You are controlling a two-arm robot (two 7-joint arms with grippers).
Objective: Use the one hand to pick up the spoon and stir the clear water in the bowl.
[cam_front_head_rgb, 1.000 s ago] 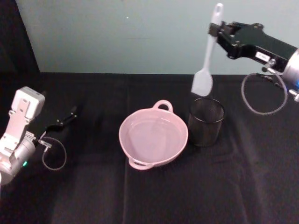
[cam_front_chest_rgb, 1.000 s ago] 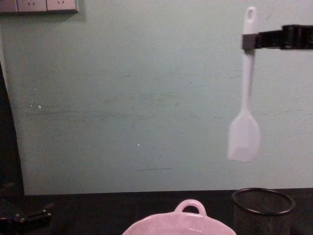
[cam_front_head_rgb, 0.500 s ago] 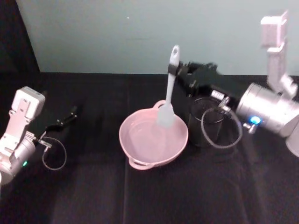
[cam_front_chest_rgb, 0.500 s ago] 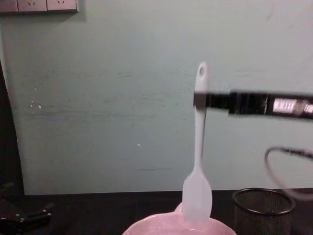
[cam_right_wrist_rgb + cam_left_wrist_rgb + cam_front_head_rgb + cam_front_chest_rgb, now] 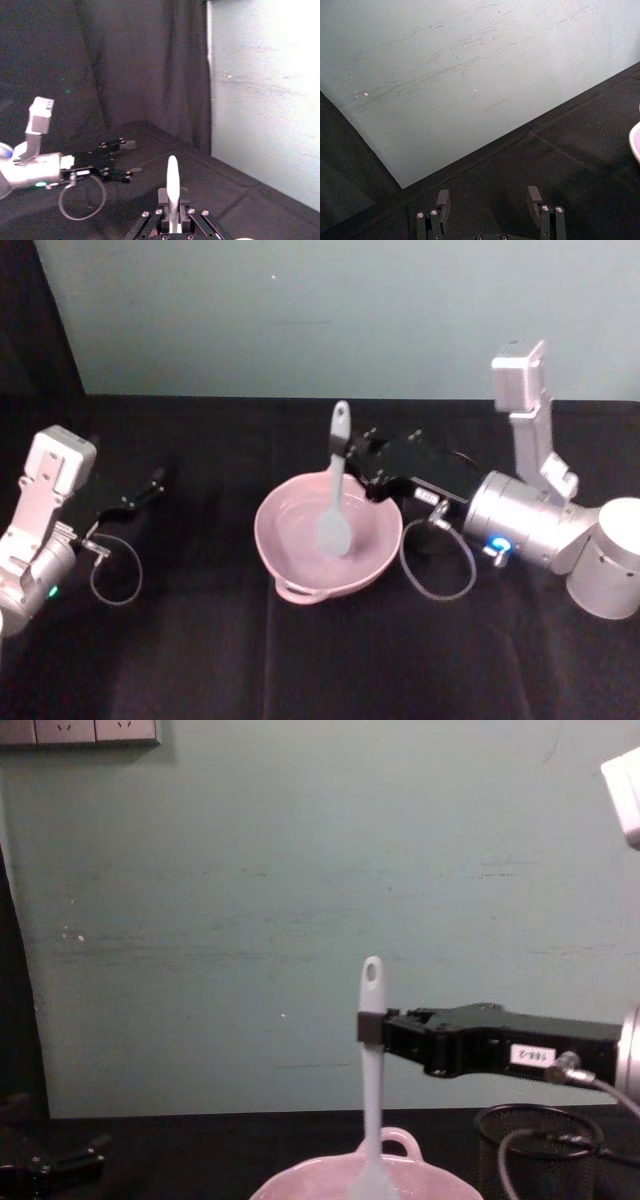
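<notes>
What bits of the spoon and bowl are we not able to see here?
- Blade of the spoon: chest view, partly cut off by the bottom edge, so touching water is unclear.
- Most of the bowl: left wrist view, cut off by the edge.
- Label on the right gripper holding the spoon: chest view, number too small.
- The left gripper lies parked at the left.

The spoon (image 5: 333,510) is down in the bowl (image 5: 294,590).
I've swung the right gripper (image 5: 343,449) from upper right to frame centre; the blade now dips inside the rim.
</notes>
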